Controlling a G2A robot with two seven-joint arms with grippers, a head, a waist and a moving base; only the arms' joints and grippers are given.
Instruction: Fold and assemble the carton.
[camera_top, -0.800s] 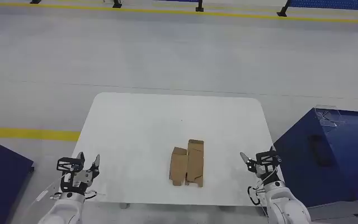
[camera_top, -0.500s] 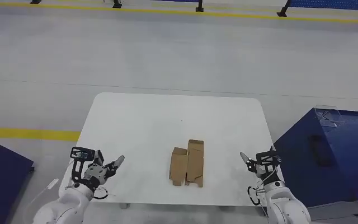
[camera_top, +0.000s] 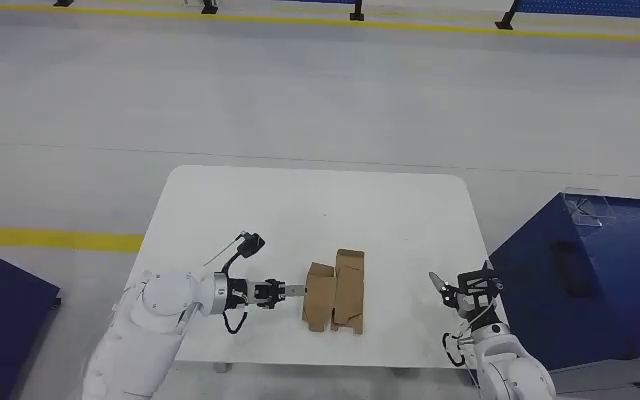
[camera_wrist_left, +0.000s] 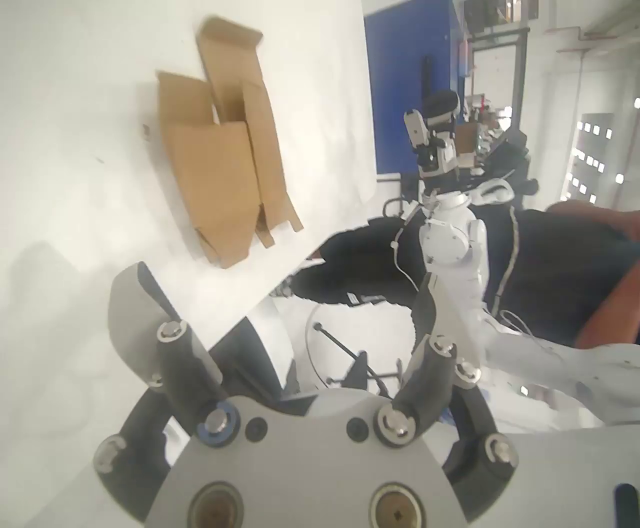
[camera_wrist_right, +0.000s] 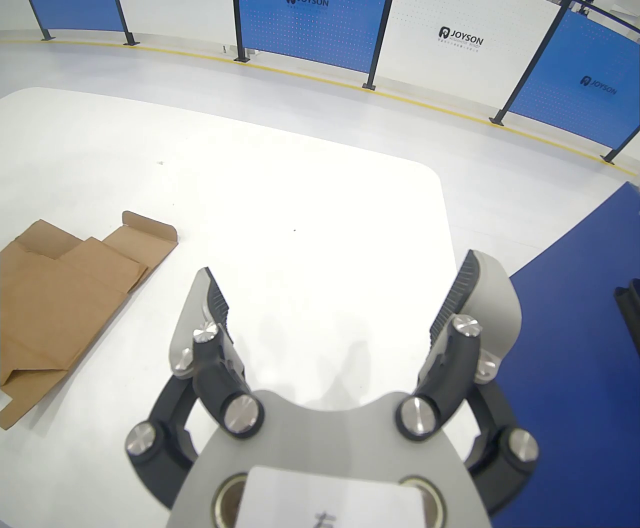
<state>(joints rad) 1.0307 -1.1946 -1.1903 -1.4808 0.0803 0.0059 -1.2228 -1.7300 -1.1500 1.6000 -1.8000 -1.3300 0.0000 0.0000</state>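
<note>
Item 1. Table (camera_top: 300, 210): white, with rounded corners. I stood at its near edge with one arm at each side.

Item 2. Blue cabinet (camera_top: 570, 280): it stood on the floor just beside the table's right edge, by my right arm.

Item 3. Carton (camera_top: 335, 291): a brown cardboard blank that lay collapsed and flat on the table, about midway across and toward the near edge. It showed two long panels side by side, and the right one reached farther from me than the left. Small flaps showed at both ends. Nothing held it, and no panel was raised.

Item 4. My left gripper (camera_wrist_left: 280, 295): it hovered well above the table and pointed at the carton's left edge. In the top view its tip (camera_top: 296, 290) was just beside that edge, though it was too high to touch. My fingers were spread wide with nothing between them.

Item 5. My right gripper (camera_wrist_right: 340, 272): it hovered over the table's near right corner, well apart from the carton. Its ribbed fingers were likewise spread and empty.
</note>
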